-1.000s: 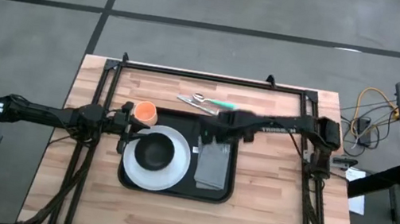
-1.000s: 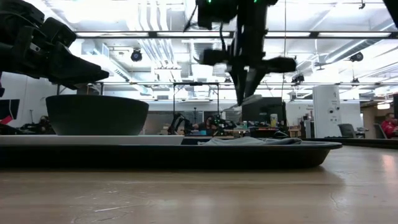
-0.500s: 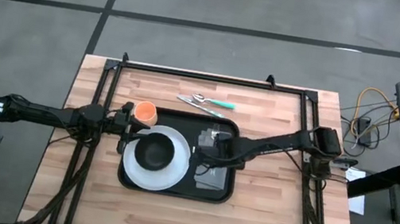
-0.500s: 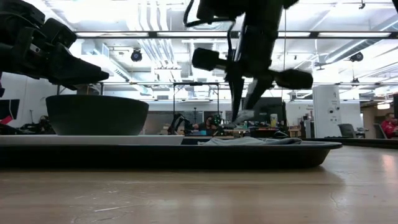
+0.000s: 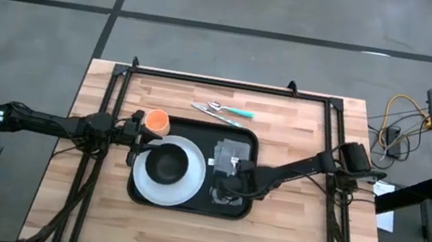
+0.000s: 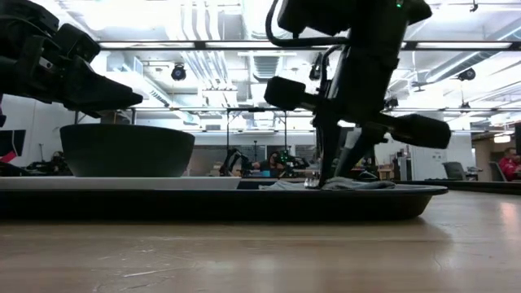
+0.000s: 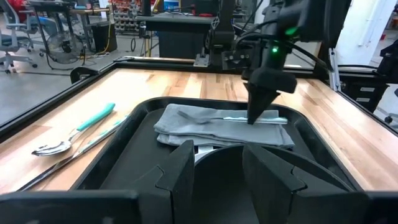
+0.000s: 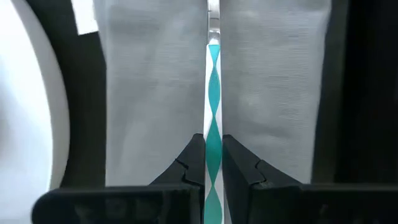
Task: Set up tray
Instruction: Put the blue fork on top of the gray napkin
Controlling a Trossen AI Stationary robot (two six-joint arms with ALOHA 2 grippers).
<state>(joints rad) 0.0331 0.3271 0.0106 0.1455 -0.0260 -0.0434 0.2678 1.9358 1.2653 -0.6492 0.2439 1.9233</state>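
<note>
The black tray point(image 5: 185, 208) sits mid-table and holds a white plate point(image 5: 188, 188) with a black bowl point(image 5: 166, 164) on it. A folded grey napkin point(image 5: 233, 151) lies on the tray's right part. My right gripper point(image 5: 225, 194) is down on the napkin, shut on a teal-handled fork point(image 7: 205, 116). My left gripper point(image 5: 140, 139) hangs open over the plate's left edge, above the bowl point(image 6: 126, 149), touching nothing. My right gripper point(image 8: 213, 140) pinches the fork's teal handle point(image 8: 213, 115) between its two fingers, one on each side. The fingers point(image 7: 256, 106) come from above, pointing down and slanting in from the table's right. The fork lies along the napkin point(image 8: 149, 93), its metal end point(image 7: 186, 114) pointing at the far edge.
An orange cup point(image 5: 156, 119) stands in the tray's far-left corner. A teal-handled spoon point(image 5: 235, 110) and a knife point(image 5: 215, 114) lie on the wood past the tray's far rim. Bare wood lies right of and in front of the tray.
My right gripper has carried the fork from the tray's far side toward the table's near edge and down onto the napkin. The fork, held in the air a second ago, is now held on the cloth.
</note>
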